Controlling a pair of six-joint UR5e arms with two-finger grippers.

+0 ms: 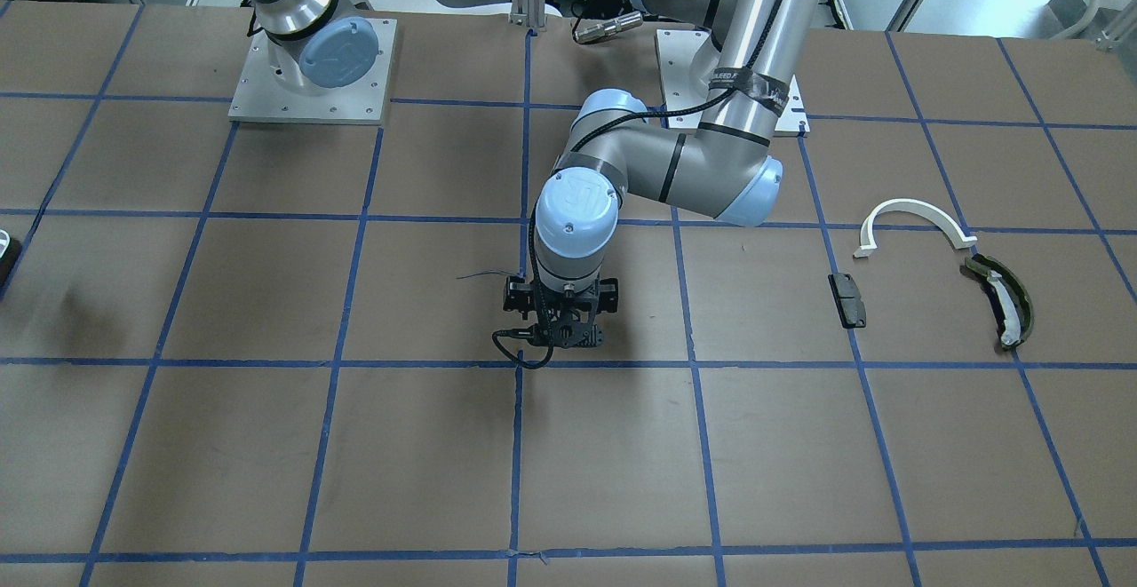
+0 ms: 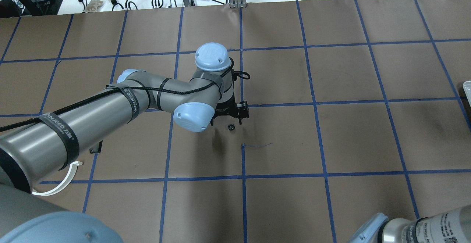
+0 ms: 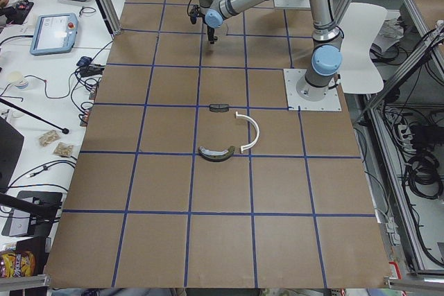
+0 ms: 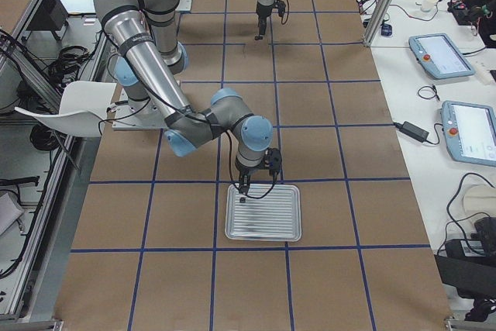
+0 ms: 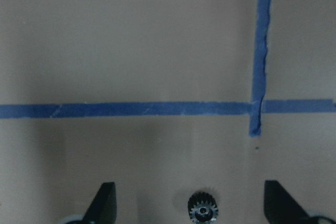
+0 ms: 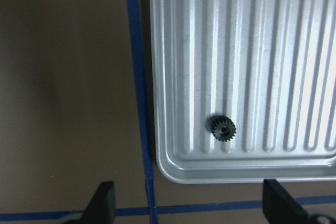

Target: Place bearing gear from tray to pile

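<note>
A small dark bearing gear (image 6: 224,128) lies in the near left corner of the ribbed metal tray (image 6: 294,171). My right gripper (image 6: 189,204) hangs open and empty over the tray's corner; it also shows in the exterior right view (image 4: 244,191). A second small gear (image 5: 202,208) lies on the brown table at mid-table (image 2: 231,127). My left gripper (image 5: 191,204) is open just above it, with the gear between its fingers. The pile is a white half-ring (image 1: 915,212), an olive-dark curved piece (image 1: 1002,298) and a dark grey block (image 1: 848,299), well away on the robot's left side.
The table (image 1: 355,445) is brown paper with a blue tape grid. The tray (image 4: 262,212) lies on the robot's right side. The left arm hangs over mid-table and hides part of the pile in the overhead view. A thin wire (image 2: 257,145) lies near the mid-table gear.
</note>
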